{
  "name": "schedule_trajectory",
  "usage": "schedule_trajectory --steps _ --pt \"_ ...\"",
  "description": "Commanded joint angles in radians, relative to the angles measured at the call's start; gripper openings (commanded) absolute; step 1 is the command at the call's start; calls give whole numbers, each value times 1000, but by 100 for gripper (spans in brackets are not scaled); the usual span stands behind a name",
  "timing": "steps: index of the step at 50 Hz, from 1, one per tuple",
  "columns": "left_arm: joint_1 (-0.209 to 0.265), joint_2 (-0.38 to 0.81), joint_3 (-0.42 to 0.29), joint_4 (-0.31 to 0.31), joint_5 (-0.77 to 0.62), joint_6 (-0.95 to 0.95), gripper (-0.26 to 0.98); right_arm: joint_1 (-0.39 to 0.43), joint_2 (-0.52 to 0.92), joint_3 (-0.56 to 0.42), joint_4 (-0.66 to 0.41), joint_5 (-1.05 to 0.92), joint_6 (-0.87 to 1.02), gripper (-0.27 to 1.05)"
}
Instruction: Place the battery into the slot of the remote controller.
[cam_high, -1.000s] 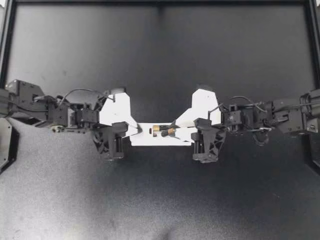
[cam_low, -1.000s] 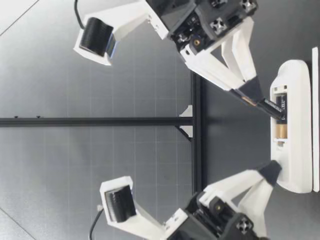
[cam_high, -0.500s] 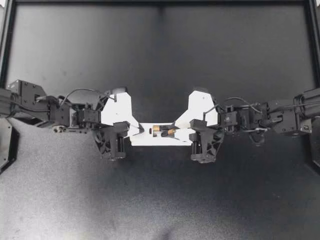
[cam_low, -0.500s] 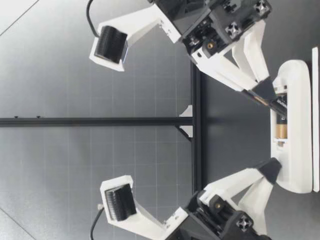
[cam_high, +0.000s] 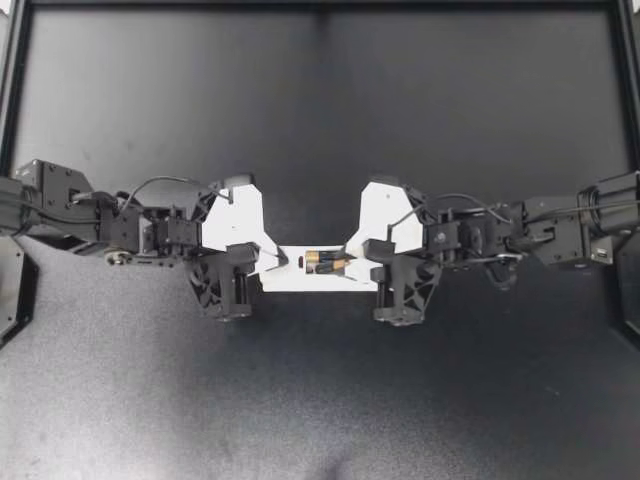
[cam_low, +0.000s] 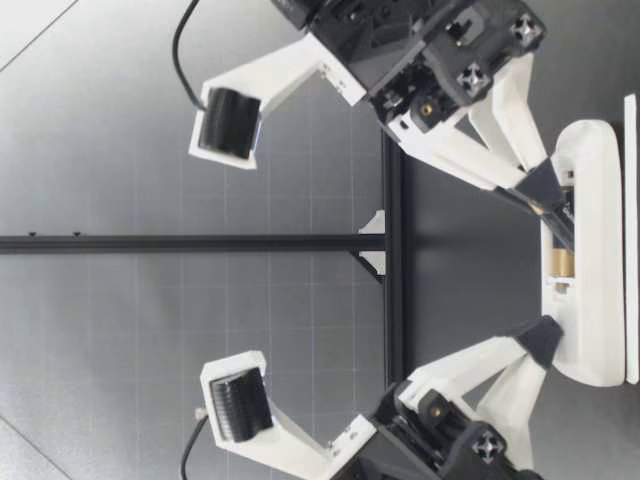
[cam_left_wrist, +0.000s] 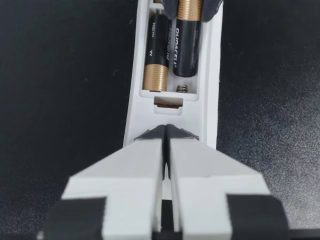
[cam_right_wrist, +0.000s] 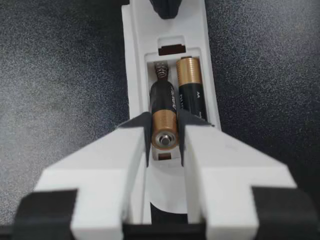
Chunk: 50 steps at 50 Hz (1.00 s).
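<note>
Two cells in play, and only one is home! From above, the remote controller (cam_high: 305, 281) lies flat along the nine-to-three line at mid-table, back up, bay (cam_left_wrist: 167, 94) open. My left gripper (cam_high: 268, 262) sits at its nine o'clock end. The left wrist view shows its fingers closed tight together, tips down on the white shell: pinning, not grasping. My right gripper (cam_high: 349, 262) comes in from three o'clock, clamped narrow around the battery (cam_right_wrist: 164, 117) by its gold end. The right wrist view has that battery's dark end nosed up by the spring (cam_right_wrist: 160, 67) at twelve o'clock of the bay, with the seated battery (cam_right_wrist: 191, 85) just beside it.

My read: this is the seating step, and it looks nearly done. The next move calls for a push along the bay toward the spring. Then the gold end goes down until it drops behind the rear lip, and only then comes the release.

Margins are tight inside. One fingertip (cam_right_wrist: 140, 131) rides by the bay wall, the other by the neighbour cell, so the fingers likely cannot sink with the battery. A late let-go could jam it or pop it out.

Outside, room aplenty: the dark table (cam_high: 320, 120) lies bare toward twelve and six o'clock, its frame (cam_high: 320, 6) well apart. A retreat toward three looks free.
</note>
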Motion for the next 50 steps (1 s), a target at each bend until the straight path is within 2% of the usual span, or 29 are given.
schedule_trajectory --steps 1,13,28,40,50 --pt "-5 -9 2 -3 6 -2 -15 -6 -12 -29 2 15 2 5" --pt "-6 -12 3 -8 6 -2 -15 -5 -12 -54 2 71 -2 10" --pt "-6 -12 5 -8 6 -2 -15 17 -25 -77 5 81 11 44" --pt "-6 -14 6 -9 6 -2 -15 26 -91 -41 32 41 124 45" --pt "-6 -14 9 -9 6 -2 -15 21 -173 80 132 -153 411 44"
